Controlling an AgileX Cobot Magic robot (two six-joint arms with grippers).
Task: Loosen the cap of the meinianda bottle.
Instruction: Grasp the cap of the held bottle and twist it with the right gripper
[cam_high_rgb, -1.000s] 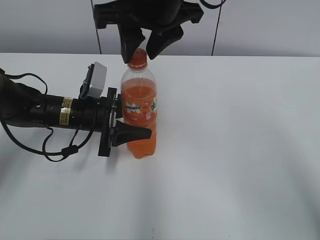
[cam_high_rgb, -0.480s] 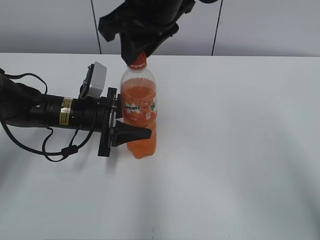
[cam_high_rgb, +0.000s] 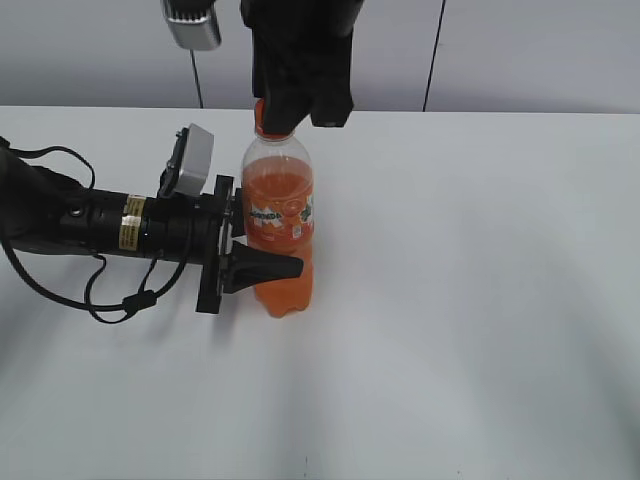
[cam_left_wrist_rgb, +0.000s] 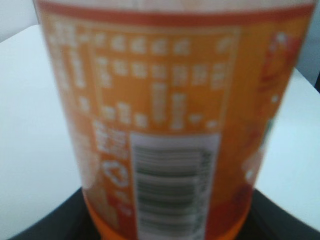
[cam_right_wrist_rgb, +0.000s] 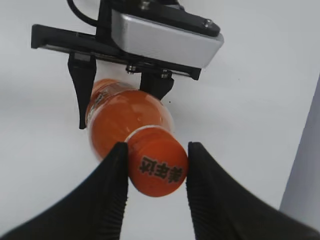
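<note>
The meinianda bottle (cam_high_rgb: 279, 225) stands upright on the white table, full of orange drink; its label fills the left wrist view (cam_left_wrist_rgb: 165, 120). My left gripper (cam_high_rgb: 262, 268) lies sideways and is shut on the bottle's lower body. My right gripper (cam_high_rgb: 290, 105) comes down from above and is shut on the cap, which it mostly hides in the exterior view. In the right wrist view the orange cap (cam_right_wrist_rgb: 157, 169) with dark print sits between the two black fingers (cam_right_wrist_rgb: 156, 170), which touch its sides.
The white table (cam_high_rgb: 480, 300) stretches to the right and front of the bottle. A grey wall with dark vertical seams stands behind. The left arm and its cable (cam_high_rgb: 90, 225) lie across the table's left side.
My right gripper shut on the cap and has turned about the bottle's axis. The left gripper and the bottle have not moved.
</note>
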